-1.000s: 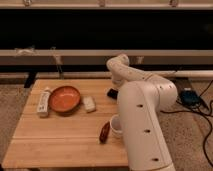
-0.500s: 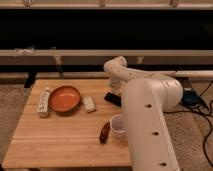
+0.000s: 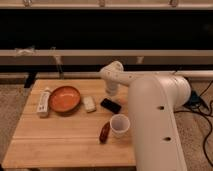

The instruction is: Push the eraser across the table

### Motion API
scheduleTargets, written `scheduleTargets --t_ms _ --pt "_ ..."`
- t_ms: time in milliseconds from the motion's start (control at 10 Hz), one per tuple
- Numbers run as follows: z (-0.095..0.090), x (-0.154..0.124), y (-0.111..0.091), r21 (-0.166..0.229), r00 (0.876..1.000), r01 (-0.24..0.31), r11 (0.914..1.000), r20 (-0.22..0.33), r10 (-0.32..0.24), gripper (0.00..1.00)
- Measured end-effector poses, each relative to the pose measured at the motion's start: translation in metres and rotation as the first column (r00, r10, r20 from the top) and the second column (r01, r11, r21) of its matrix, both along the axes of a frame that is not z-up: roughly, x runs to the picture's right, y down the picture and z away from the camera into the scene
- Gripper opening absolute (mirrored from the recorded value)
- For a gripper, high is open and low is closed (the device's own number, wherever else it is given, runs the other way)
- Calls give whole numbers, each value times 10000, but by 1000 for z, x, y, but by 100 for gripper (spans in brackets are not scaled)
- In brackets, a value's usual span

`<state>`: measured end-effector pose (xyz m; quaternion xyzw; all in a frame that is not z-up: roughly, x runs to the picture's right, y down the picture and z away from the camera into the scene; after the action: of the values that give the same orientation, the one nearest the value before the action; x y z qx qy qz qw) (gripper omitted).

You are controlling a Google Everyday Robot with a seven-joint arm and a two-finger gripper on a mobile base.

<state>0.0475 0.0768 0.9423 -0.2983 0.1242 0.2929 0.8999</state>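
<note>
On the table (image 3: 60, 135) — eraser (image 3: 110, 105) between whitish block (image 3: 89, 104), cup (image 3: 120, 125) | end effector (image 3: 110, 92) together, behind eraser

An orange bowl (image 3: 64, 99) sits toward the left, with a white bottle (image 3: 44, 102) lying just beside it and a whitish block (image 3: 89, 104) on its other side. A white cup (image 3: 120, 125) stands upright beside a reddish-brown oblong thing (image 3: 104, 132).

Shut claw (image 3: 110, 92) of white arm hanging low over far side of light wooden butcher-block desk (image 3: 60, 137), just behind small flat black eraser (image 3: 110, 105). Nearby: whitish block (image 3: 89, 104), orange bowl (image 3: 64, 99), white cup (image 3: 120, 125), reddish-brown oblong (image 3: 104, 132).
</note>
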Motion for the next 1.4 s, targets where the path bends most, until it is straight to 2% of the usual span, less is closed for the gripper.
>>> scheduleTargets --t_ms 300,900,1100,1400 --pt "-22 -16 19 -121 10000 -82 9999 13 82 0" --pt "-55 -44 49 -403 9995 -103 9991 279 114 0" --pt "-62 -53 48 -324 9988 -128 9994 478 143 0" --pt "-73 -62 34 -25 9974 -47 10000 725 48 0"
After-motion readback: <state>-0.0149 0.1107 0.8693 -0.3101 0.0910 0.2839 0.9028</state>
